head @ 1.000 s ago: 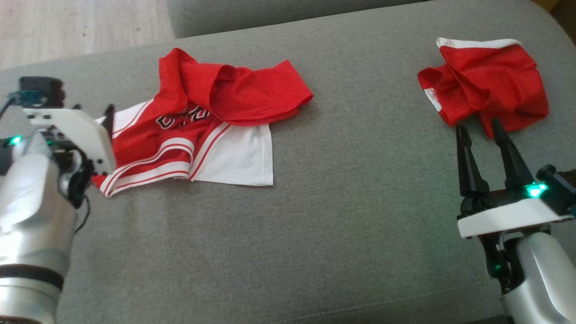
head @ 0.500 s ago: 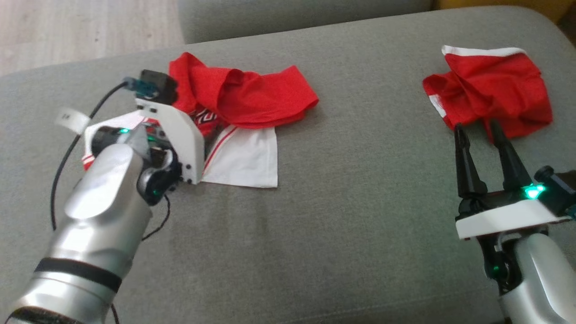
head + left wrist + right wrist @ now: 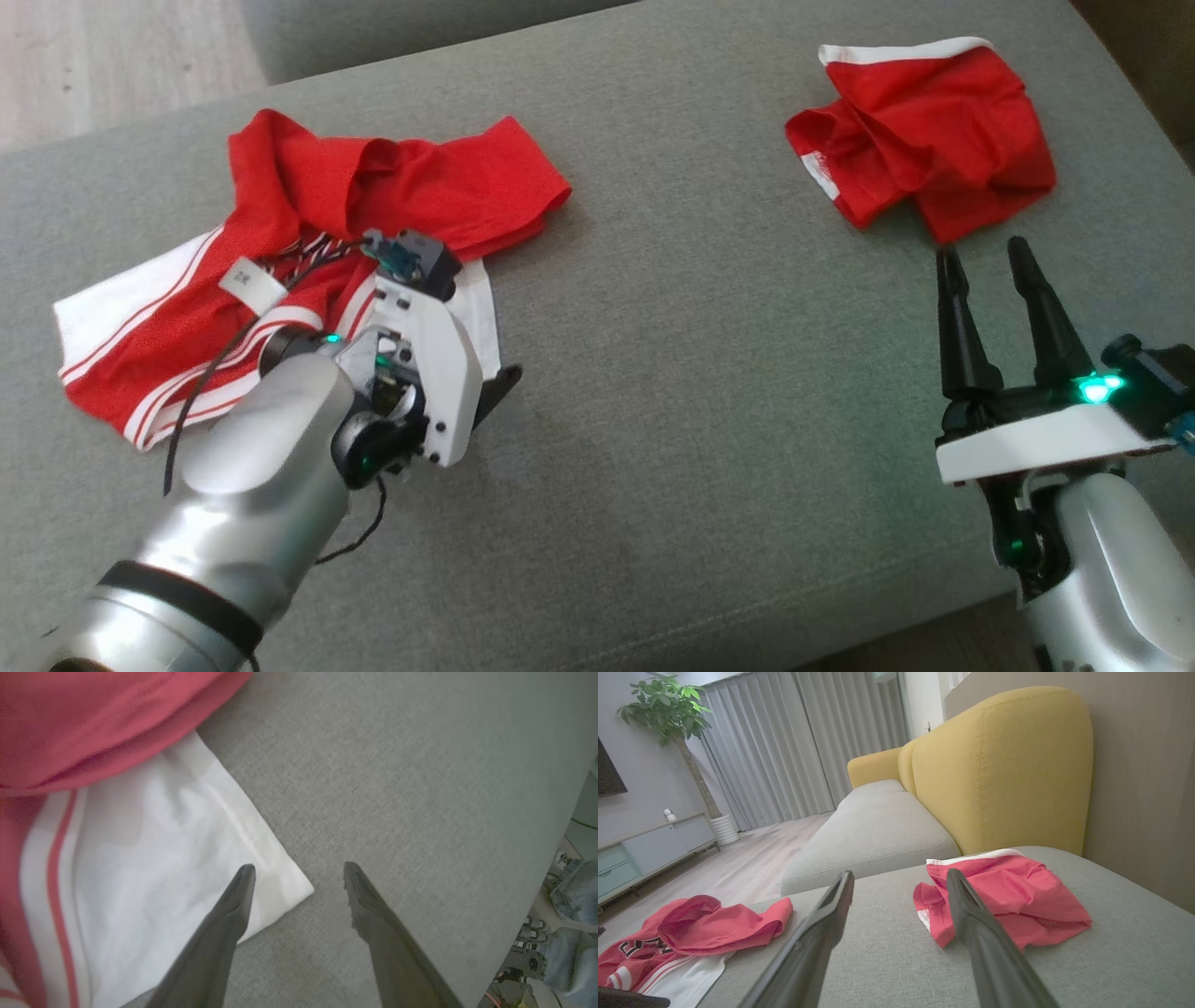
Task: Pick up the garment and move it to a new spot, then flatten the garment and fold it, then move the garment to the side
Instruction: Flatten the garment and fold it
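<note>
Grey sofa took up most of the head view. Yellow backrest stood behind it at 1 o'clock in the right wrist view. Jersey, red and white, lay crumpled on the sofa at 10 o'clock in the head view, with a red part flopped over its top. Shorts, red with a white band, were bunched at 1 o'clock, well apart from the jersey. Left arm ran from 7 o'clock up over the jersey's lower right part. Left gripper pointed down at the jersey's white corner, fingers spread wide. In the left wrist view one finger sat over the corner at 7 o'clock and the other over bare sofa at 5 o'clock. Contact with the cloth could not be told, and nothing was held. Right gripper sat at 4 o'clock in the head view, fingers apart and empty. Its tips were just below the shorts' lower edge, pointing at 12 o'clock. Small white tag hung on the left arm's cable, over the jersey.
</note>
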{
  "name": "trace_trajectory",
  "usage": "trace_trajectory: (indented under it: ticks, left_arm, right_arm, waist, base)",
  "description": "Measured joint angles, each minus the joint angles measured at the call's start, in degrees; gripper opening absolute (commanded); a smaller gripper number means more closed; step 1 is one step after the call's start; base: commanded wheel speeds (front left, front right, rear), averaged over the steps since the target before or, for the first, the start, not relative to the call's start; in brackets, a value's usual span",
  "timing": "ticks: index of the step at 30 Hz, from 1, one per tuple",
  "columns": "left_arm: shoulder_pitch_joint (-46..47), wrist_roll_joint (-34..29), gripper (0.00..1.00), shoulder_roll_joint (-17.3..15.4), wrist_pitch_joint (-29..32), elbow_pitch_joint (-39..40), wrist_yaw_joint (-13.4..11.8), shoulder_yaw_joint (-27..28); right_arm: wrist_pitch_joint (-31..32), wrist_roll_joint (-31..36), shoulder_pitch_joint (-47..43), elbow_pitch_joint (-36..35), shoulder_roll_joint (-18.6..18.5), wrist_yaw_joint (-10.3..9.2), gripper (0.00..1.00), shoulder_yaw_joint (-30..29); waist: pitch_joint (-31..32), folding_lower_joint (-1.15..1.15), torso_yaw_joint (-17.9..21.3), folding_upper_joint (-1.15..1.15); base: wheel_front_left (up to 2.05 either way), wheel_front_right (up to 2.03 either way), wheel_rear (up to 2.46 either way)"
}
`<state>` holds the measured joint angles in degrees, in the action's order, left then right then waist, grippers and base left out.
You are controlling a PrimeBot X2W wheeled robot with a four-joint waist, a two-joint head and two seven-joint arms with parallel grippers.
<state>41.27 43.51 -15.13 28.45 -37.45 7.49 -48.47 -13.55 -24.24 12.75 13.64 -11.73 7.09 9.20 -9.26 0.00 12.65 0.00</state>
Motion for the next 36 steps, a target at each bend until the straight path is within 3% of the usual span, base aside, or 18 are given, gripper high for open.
trace_trajectory:
  ticks: [10, 11, 12, 13, 14, 23, 30, 36]
  left_arm:
    - [2.40, -2.71, 1.00, -0.01, -2.24, -6.87, 0.09, -4.65]
    - [2.80, -3.07, 0.77, 0.13, -2.93, -7.64, 0.07, -4.66]
    - [3.04, -3.31, 0.45, 0.27, -3.81, -8.38, -0.02, -4.64]
    - [3.21, -3.49, 0.20, 0.45, -4.57, -9.28, -0.02, -4.63]
    - [3.41, -3.59, 0.00, 0.65, -5.00, -9.98, -0.01, -4.66]
    - [3.88, -1.36, 0.00, 1.99, -7.14, -11.74, 0.00, -5.63]
    - [4.16, 2.77, 0.00, 0.93, -7.02, -4.82, 0.00, -7.50]
    - [4.87, 6.81, 0.00, -5.04, -2.32, 5.38, 0.00, -10.74]
  right_arm:
    - [-0.40, -0.08, 0.86, 0.59, 0.03, 0.00, 1.00, 0.14]
    - [-0.41, -0.08, 0.86, 0.69, 0.04, 0.00, 1.00, 0.14]
    - [-0.41, -0.08, 0.86, 0.77, 0.04, 0.00, 1.00, 0.14]
    - [-0.42, -0.08, 0.86, 0.80, 0.04, 0.00, 1.00, 0.15]
    - [-0.65, -0.08, 0.86, 0.88, 0.05, 0.00, 1.00, 0.16]
    - [-0.66, -0.45, 0.83, 1.75, 0.09, 0.00, 1.00, 0.15]
    - [-0.66, -0.37, 0.58, 1.92, 0.05, 0.00, 1.00, 0.00]
    - [-0.45, -0.32, -0.74, 1.53, 0.07, 0.00, 1.00, -0.29]
  waist:
    - [-0.64, 0.00, 0.77, 0.00]
    - [-0.72, 0.00, 0.67, 0.00]
    - [-0.78, 0.00, 0.56, 0.00]
    - [-0.83, 0.00, 0.43, 0.00]
    - [-0.86, 0.00, 0.29, 0.00]
    - [0.43, 0.00, -1.24, 0.00]
    - [2.68, 0.00, -3.39, 0.00]
    - [4.55, 0.00, -6.88, 0.00]
  base:
    - [0.00, 0.00, 0.00]
    - [0.00, 0.00, 0.00]
    - [0.00, 0.00, 0.00]
    - [0.00, 0.00, 0.00]
    - [0.00, 0.00, 0.00]
    - [0.00, 0.00, 0.00]
    - [0.00, 0.00, 0.00]
    - [0.00, 0.00, 0.00]
